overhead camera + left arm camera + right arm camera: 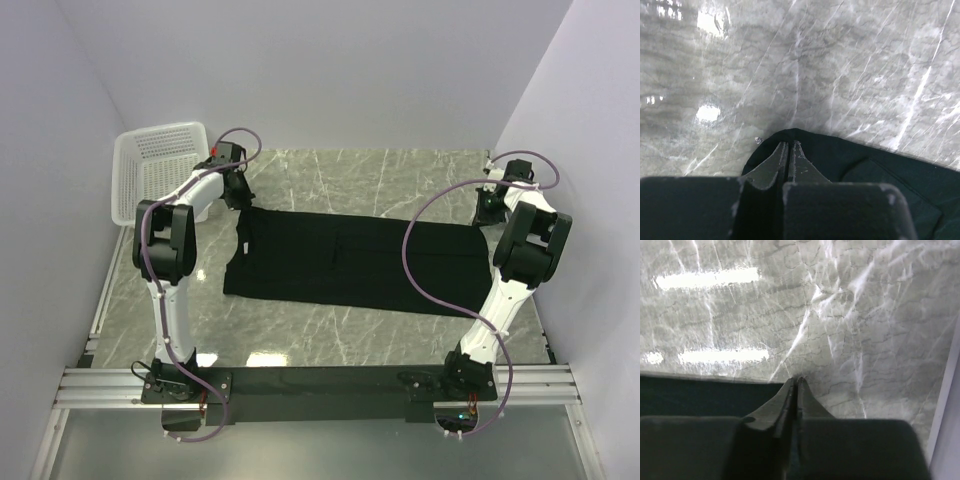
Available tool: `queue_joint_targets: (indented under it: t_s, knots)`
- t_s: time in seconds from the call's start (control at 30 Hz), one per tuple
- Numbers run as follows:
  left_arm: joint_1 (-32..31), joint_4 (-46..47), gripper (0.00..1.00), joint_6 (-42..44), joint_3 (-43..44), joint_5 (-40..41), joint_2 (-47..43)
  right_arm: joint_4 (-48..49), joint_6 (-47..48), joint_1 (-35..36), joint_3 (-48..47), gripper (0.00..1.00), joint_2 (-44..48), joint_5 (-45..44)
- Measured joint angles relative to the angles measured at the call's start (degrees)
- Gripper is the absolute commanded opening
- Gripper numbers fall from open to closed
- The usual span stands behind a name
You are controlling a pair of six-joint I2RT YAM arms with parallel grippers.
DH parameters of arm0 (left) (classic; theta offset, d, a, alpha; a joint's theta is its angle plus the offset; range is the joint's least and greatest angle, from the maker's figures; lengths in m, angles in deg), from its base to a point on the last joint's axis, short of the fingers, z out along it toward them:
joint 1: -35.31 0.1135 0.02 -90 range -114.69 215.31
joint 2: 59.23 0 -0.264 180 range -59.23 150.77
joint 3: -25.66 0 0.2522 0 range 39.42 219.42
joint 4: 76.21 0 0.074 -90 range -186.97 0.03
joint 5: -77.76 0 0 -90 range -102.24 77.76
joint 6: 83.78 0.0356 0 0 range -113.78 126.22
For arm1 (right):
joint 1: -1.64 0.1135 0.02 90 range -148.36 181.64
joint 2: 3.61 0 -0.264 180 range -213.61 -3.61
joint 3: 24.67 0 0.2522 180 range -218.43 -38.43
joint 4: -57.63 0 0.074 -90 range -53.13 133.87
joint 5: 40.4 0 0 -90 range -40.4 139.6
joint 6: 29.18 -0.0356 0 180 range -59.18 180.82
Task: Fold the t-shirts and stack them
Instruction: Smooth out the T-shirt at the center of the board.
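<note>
Evidently both jaws pinch far corners of the black t-shirt [350,260].

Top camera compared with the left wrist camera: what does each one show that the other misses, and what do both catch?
Only the top view shows the whole black t-shirt laid out, the white basket at the far left corner, and the right gripper at the shirt's far right corner. Only the left wrist view shows the left gripper up close, its fingers pressed together at a rounded edge of the fabric. Both show black cloth on the marbled table.
</note>
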Motion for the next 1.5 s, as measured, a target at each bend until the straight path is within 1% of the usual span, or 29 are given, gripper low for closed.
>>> queue_joint_targets:
  t_s: [0.03, 0.23, 0.53, 0.63, 0.83, 0.9, 0.93, 0.97, 1.0, 1.03, 1.07, 1.1, 1.13, 1.17, 1.2, 1.23, 1.27, 1.4, 1.5]
  knots:
    - [0.0, -0.02, 0.01, 0.0, 0.2, 0.0, 0.13, 0.17, -0.22, 0.0, 0.13, 0.0, 0.0, 0.11]
    - [0.0, 0.13, 0.01, 0.0, 2.71, 0.48, 1.66, 1.57, -0.98, -0.15, 0.39, 0.0, 0.04, -0.46]
    - [0.0, 2.75, 0.01, 1.44, 4.92, 2.71, 3.34, 4.87, -2.51, -0.26, 0.74, 0.0, 0.04, -3.37]
    - [0.0, 3.3, 0.01, 2.29, 9.33, 2.8, 5.81, 6.56, -3.04, -0.26, 1.57, 0.0, 0.09, -4.22]
    - [0.0, 3.85, 0.01, 2.71, 22.34, 1.07, 13.94, 9.01, -4.37, -0.26, 2.56, 0.0, 0.28, -4.68]
    - [0.0, 4.46, 0.02, 2.49, 26.34, -0.24, 16.74, 9.66, -4.94, -0.26, 2.99, 0.0, 0.5, -4.76]
    - [0.0, 4.72, 0.06, 2.34, 27.56, -0.76, 17.79, 9.84, -5.16, -0.26, 3.13, 0.0, 0.55, -4.83]
    - [0.02, 5.25, 0.2, 2.1, 28.52, -1.62, 18.69, 10.19, -5.35, -0.26, 3.34, 0.05, 0.63, -4.85]
    - [0.07, 6.16, 0.27, 1.6, 29.16, -2.62, 19.56, 10.32, -5.51, -0.26, 3.48, 0.12, 0.7, -4.83]
    - [0.09, 6.84, 0.32, 0.83, 29.46, -3.34, 20.2, 10.69, -5.75, -0.26, 3.8, 0.27, 0.9, -4.85]
    - [0.13, 7.54, 0.41, -0.02, 29.53, -4.15, 20.65, 11.08, -6.23, -0.26, 4.31, 0.32, 1.2, -4.83]
    - [0.2, 8.17, 0.44, -0.94, 29.66, -4.79, 21.16, 11.65, -6.23, -0.26, 4.96, 0.35, 1.64, -4.92]
    - [0.26, 8.87, 0.47, -1.75, 29.73, -5.33, 21.46, 12.15, -6.23, -0.26, 5.86, 0.42, 2.19, -4.98]
    - [0.35, 9.29, 0.54, -2.19, 29.73, -5.7, 21.57, 12.5, -6.38, -0.26, 6.86, 0.44, 2.95, -5.05]
    - [0.46, 9.79, 0.56, -2.67, 29.73, -6.29, 21.66, 12.72, -6.21, -0.26, 7.87, 0.46, 3.76, -5.11]
    - [0.57, 10.54, 0.58, -3.17, 29.79, -6.71, 21.64, 12.74, -6.05, -0.26, 8.79, 0.5, 4.74, -5.14]
    - [0.68, 11.04, 0.62, -3.28, 30.12, -7.1, 21.64, 12.72, -5.9, -0.26, 9.46, 0.53, 5.77, -5.11]
    - [1.11, 13.51, 0.66, -2.54, 31.02, -8.87, 20.5, 12.74, -3.69, -0.26, 10.03, 0.56, 10.54, -4.7]
    - [1.31, 14.36, 0.69, -0.57, 29.97, -11.02, 16.44, 12.83, -0.74, 0.07, 10.16, 0.59, 14.34, -4.33]
